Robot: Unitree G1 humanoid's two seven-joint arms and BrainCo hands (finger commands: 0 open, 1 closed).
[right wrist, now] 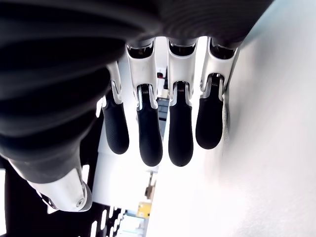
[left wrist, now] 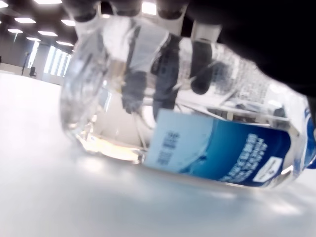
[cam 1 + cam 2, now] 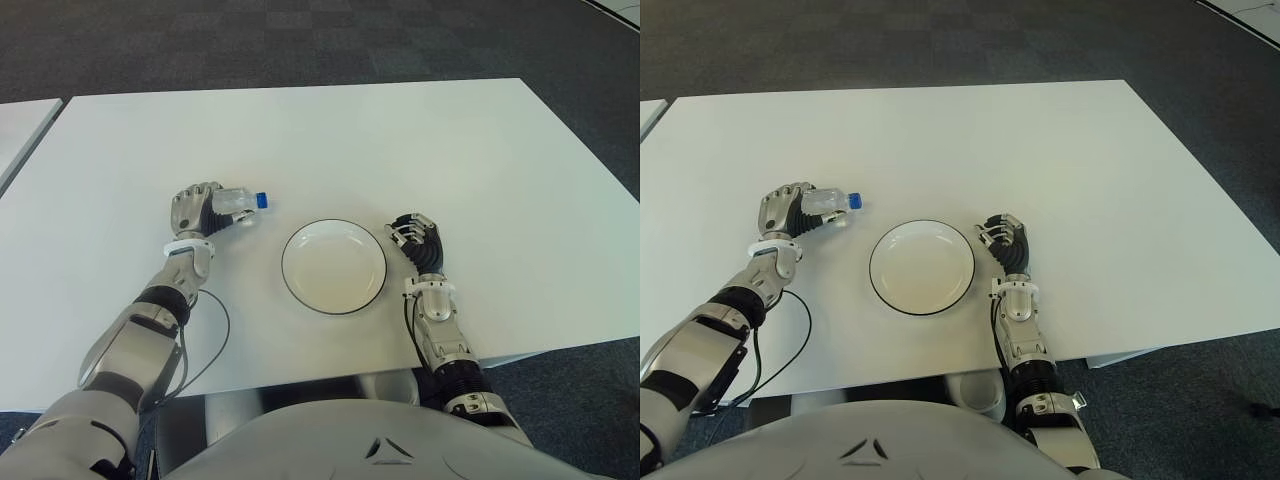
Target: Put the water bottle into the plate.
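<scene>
A small clear water bottle (image 3: 238, 204) with a blue cap and blue label lies on its side on the white table (image 3: 330, 140), left of the plate. My left hand (image 3: 196, 212) is curled around the bottle's body; the left wrist view shows the bottle (image 2: 197, 128) close up with fingers wrapped over it and its lower side against the table. The white plate (image 3: 333, 266) with a dark rim stands empty between my hands. My right hand (image 3: 414, 241) shows just right of the plate, fingers (image 1: 150, 133) loosely curled with nothing in them.
A cable (image 3: 205, 350) loops beside my left forearm near the table's front edge. A second white table's corner (image 3: 20, 125) shows at the far left. Dark carpet surrounds the table.
</scene>
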